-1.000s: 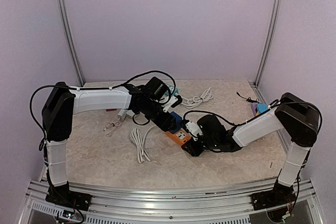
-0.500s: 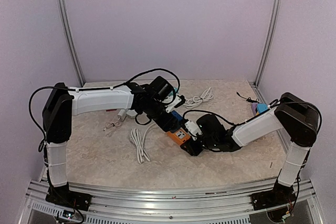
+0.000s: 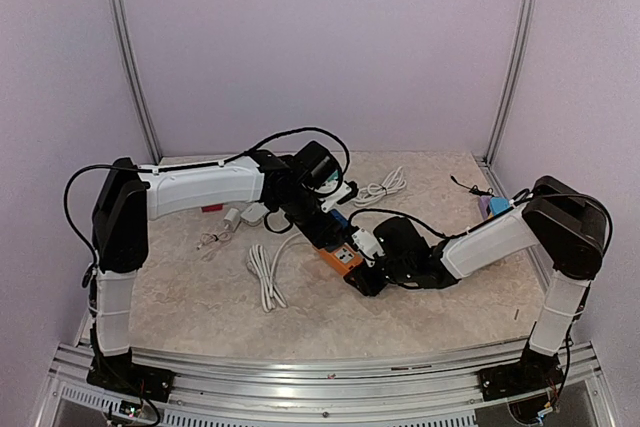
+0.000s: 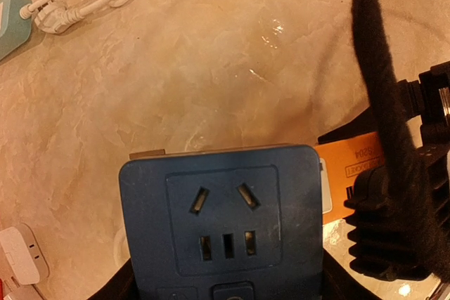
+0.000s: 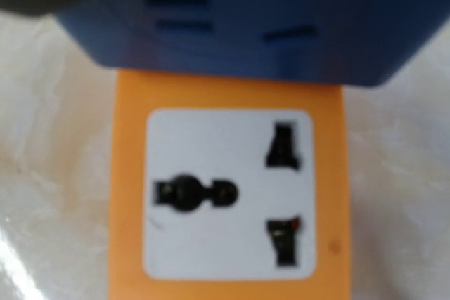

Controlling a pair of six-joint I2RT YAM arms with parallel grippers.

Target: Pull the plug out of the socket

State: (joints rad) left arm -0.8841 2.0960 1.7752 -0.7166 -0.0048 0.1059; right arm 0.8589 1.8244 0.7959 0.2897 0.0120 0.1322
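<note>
We see the left gripper (image 3: 325, 219) shifted slightly rightward, clenched on the blue plug (image 4: 225, 223). The right gripper (image 3: 363, 278) seemingly clamps the orange socket (image 5: 225, 187). The table (image 3: 180, 292) offers room leftward.

The 2 arms reach inward, left pincer (image 3: 326, 224) and right pincer (image 3: 358, 275) both gripping, close together.

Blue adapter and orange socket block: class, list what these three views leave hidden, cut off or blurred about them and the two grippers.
Where blue adapter meets orange socket block: blurred in right wrist view, too small from above.
Right gripper: fingers outside right wrist view; grip too small from above.
Adapter's lower edge: cut off by left wrist frame.
Block's label: partly behind black cable, left wrist view.
</note>
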